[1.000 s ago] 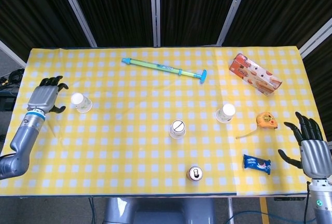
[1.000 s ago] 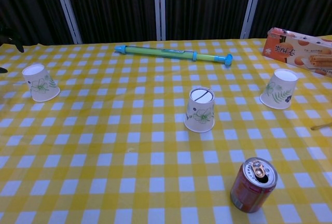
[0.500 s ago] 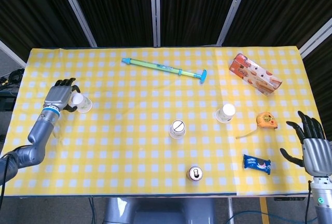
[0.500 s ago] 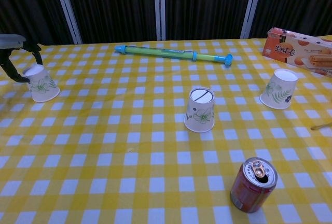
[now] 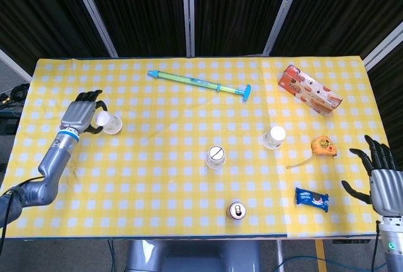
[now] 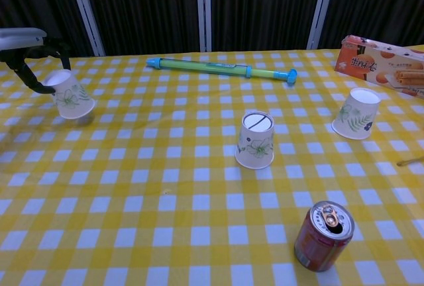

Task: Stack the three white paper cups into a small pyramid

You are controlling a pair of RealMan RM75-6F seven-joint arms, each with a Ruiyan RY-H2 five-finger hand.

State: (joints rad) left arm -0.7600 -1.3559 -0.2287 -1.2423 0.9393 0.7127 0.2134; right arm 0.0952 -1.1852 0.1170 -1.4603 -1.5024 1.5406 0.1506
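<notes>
Left hand [image 5: 82, 113] is now grasping the left cup [image 5: 109, 122], tilting it, mid-left. Centre cup [image 5: 215, 157] is lying lower right of it; right hand [image 5: 381, 179] is resting released.

a staged test space, likely a lab, is suggested; a table [image 5: 189, 209] covered in yellow checked cloth is backed by black curtains [image 5: 239, 7] hung between metal poles [image 5: 187, 11]

On my monitor: a yellow checked tablecloth [image 5: 157, 209] carrying a green-and-blue water squirter [image 5: 199, 83], biscuit box [image 5: 309, 89], tape measure [image 5: 323, 145], blue snack packet [image 5: 312, 199] and red drinks can [image 5: 237, 210].
</notes>
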